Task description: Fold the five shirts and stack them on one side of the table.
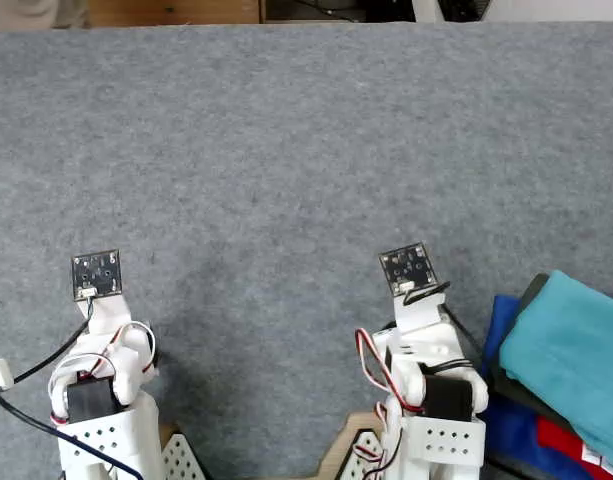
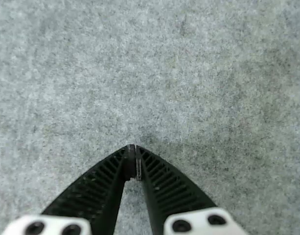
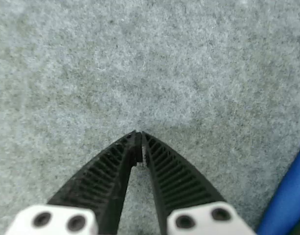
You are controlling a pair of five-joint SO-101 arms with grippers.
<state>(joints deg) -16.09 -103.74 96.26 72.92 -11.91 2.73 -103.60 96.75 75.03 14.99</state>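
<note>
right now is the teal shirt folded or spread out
Folded: the teal shirt lies as a compact rectangle on top of the stack of other shirts.

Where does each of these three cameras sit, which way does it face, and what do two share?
High view: fixed overhead, facing down at the grey felt table; left arm and right arm at its near edge, stack of folded shirts beside the right.
Left wrist view: on the left arm, facing down at felt past its shut black left gripper.
Right wrist view: same, past the shut right gripper.
Shared: high and right wrist views show the stack's blue shirt.
</note>
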